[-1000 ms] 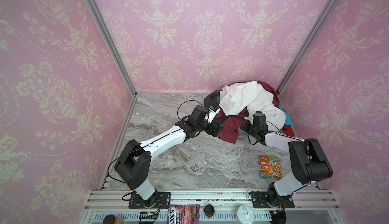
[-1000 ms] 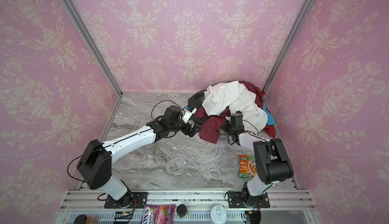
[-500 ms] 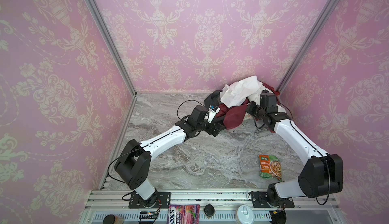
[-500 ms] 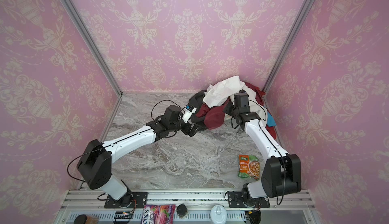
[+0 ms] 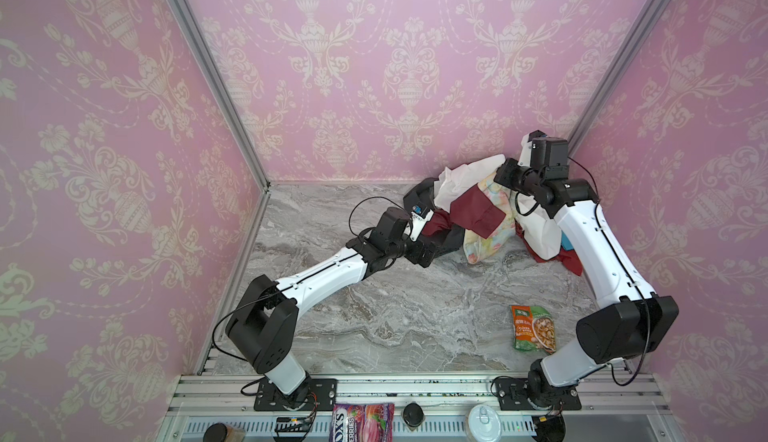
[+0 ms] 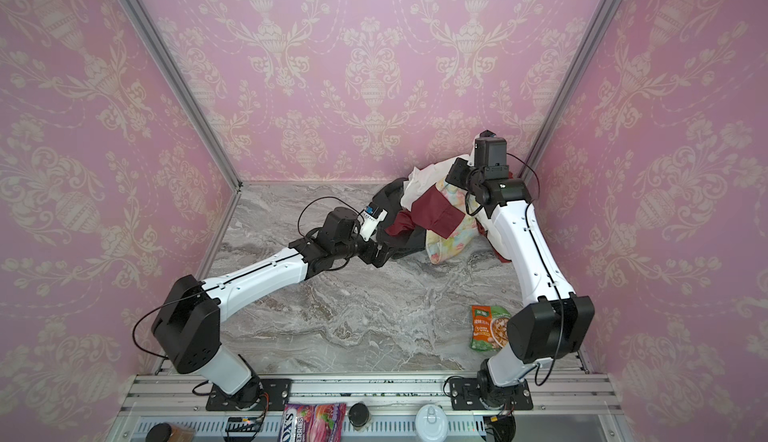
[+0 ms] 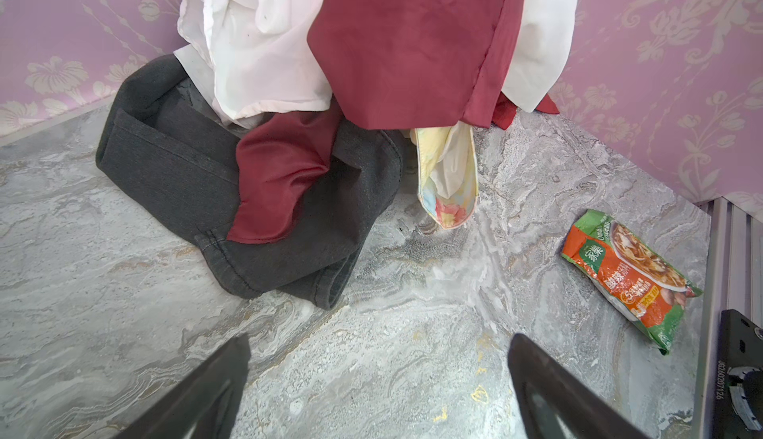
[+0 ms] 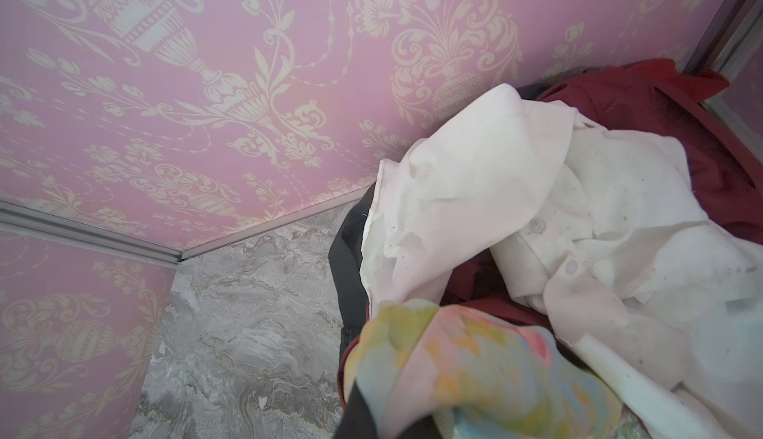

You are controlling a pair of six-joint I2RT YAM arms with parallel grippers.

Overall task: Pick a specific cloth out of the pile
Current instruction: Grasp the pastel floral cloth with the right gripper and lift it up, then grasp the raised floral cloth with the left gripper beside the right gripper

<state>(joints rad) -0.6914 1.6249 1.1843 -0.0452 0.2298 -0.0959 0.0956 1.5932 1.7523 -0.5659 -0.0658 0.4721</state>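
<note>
1. The tabletop (image 5: pixel 374 315) is a grey, white-veined marble pattern, bare over most of its area.
2. Walls of pink wallpaper (image 5: pixel 374 66) printed with cream urns and flowers close it in on three sides. Aluminium posts (image 5: pixel 216 99) stand at the far corners, and a slotted metal rail (image 5: pixel 415 386) runs along the near edge.
3. The pile (image 5: pixel 536 232) fills the far right corner: a white shirt (image 8: pixel 578 210), a maroon garment (image 5: pixel 473 211) and a dark grey garment (image 7: pixel 173 168) heaped on the marble.
4. The cloth (image 5: pixel 492 228) hangs at the front of the pile, with a maroon fold draped across it. Its lower end reaches the tabletop; I cannot tell whether it touches.
5. The right pincer (image 5: pixel 498 179) is clamped on the cloth's upper end, raised above the pile.
6. The left pincer (image 7: pixel 377 340) stands wide apart and empty, low over bare marble near the dark grey garment.
7. A snack packet (image 5: pixel 534 327) lies flat by the right arm, well apart from the pile.
</note>
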